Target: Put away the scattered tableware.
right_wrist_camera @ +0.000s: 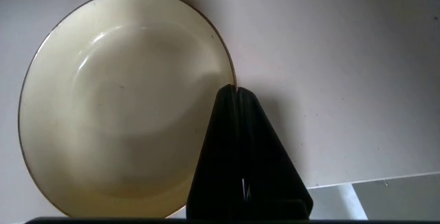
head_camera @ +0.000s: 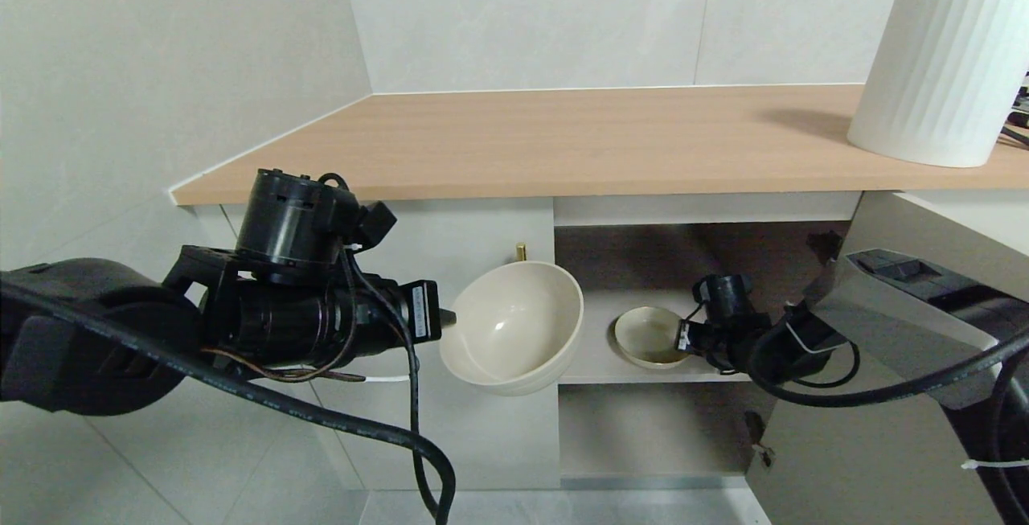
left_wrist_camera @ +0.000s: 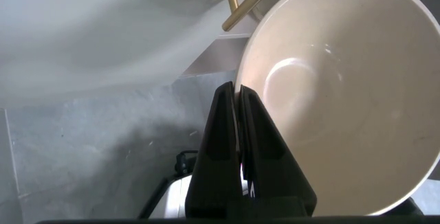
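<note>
A large cream bowl (head_camera: 514,324) hangs tilted in front of the shut left cabinet door, held by its rim in my left gripper (head_camera: 448,317). In the left wrist view the fingers of the left gripper (left_wrist_camera: 238,107) pinch the rim of the large bowl (left_wrist_camera: 344,93). A small cream bowl with a dark rim (head_camera: 649,336) rests on the middle shelf (head_camera: 599,364) of the open cabinet. My right gripper (head_camera: 685,340) is at its right edge. In the right wrist view the right gripper (right_wrist_camera: 236,92) is shut on the rim of the small bowl (right_wrist_camera: 117,93).
The wooden countertop (head_camera: 579,139) runs above the cabinet, with a white ribbed container (head_camera: 940,67) at its far right. A gold handle (head_camera: 521,252) sticks out of the shut door behind the large bowl. The open cabinet door (head_camera: 852,436) stands to the right. A lower shelf space (head_camera: 651,428) lies beneath.
</note>
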You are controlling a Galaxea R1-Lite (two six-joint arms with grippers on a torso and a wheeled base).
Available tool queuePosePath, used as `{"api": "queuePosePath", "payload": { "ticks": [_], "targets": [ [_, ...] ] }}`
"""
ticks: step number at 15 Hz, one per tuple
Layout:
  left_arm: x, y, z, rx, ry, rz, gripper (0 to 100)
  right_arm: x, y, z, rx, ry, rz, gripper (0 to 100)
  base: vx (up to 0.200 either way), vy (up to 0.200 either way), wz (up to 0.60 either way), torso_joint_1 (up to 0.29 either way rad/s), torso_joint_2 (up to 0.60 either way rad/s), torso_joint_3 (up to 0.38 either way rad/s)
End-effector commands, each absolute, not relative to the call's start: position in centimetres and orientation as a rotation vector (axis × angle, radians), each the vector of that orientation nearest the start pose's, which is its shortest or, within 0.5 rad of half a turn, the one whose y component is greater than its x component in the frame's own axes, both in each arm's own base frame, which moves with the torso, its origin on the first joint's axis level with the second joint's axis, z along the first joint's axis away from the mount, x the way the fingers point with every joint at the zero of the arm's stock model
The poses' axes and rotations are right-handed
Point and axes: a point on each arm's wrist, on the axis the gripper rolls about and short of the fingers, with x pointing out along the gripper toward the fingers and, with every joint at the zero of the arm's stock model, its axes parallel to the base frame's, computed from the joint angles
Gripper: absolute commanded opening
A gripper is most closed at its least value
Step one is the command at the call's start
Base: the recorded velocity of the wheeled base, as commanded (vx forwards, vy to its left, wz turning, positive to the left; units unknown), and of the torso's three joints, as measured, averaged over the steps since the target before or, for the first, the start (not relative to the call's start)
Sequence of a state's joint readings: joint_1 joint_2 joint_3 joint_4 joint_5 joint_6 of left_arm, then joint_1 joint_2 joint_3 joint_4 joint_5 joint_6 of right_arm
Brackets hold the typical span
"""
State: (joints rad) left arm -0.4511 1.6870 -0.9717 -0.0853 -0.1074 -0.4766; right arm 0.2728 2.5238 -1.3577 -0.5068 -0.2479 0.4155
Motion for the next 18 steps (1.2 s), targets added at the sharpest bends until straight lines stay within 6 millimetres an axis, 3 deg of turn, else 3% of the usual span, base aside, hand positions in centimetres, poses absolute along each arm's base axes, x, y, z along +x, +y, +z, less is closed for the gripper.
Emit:
{"api": "queuePosePath", "payload": {
  "ticks": [1, 3, 4, 8, 10, 12, 13, 15, 18],
  "targets": [
    [26.8, -13.3, 18.0, -0.34, 0.742, -0.377, 0, 44.8, 12.0, -2.0, 0.232, 0.628, -0.108, 0, 0.0, 0.0, 0.0, 0.0, 0.0, 0.0],
    [26.8, -13.2, 18.0, -0.341, 0.742, -0.376, 0, 44.8, 12.0, -2.0, 0.231, 0.627, -0.11, 0, 0.0, 0.0, 0.0, 0.0, 0.0, 0.0],
    [26.8, -13.2, 18.0, -0.341, 0.742, -0.377, 0, 44.8, 12.0, -2.0, 0.231, 0.627, -0.111, 100, 0.0, 0.0, 0.0, 0.0, 0.0, 0.0],
    [27.3, -13.5, 17.2, -0.335, 0.766, -0.371, 0, 44.4, 12.0, -0.5, 0.235, 0.603, -0.123, 100, 0.0, 0.0, 0.0, 0.0, 0.0, 0.0],
    [27.8, -13.7, 16.5, -0.331, 0.784, -0.361, 0, 42.6, 11.9, 1.0, 0.217, 0.602, -0.136, 100, 0.0, 0.0, 0.0, 0.0, 0.0, 0.0],
    [27.9, -14.6, 15.5, -0.313, 0.82, -0.372, 0, 39.1, 13.4, 4.5, 0.179, 0.622, -0.075, 100, 0.0, 0.0, 0.0, 0.0, 0.0, 0.0],
    [27.9, -14.7, 15.3, -0.311, 0.825, -0.373, 0, 38.7, 13.5, 4.6, 0.172, 0.63, -0.069, 100, 0.0, 0.0, 0.0, 0.0, 0.0, 0.0],
    [27.6, -16.7, 12.2, -0.245, 0.922, -0.367, 0, 34.9, 15.7, 8.7, 0.13, 0.66, 0.016, 100, 0.0, 0.0, 0.0, 0.0, 0.0, 0.0],
    [28.0, -18.7, 8.9, -0.138, 0.957, -0.262, 0, 31.1, 16.5, 12.3, 0.136, 0.689, 0.153, 100, 0.0, 0.0, 0.0, 0.0, 0.0, 0.0]
  ]
}}
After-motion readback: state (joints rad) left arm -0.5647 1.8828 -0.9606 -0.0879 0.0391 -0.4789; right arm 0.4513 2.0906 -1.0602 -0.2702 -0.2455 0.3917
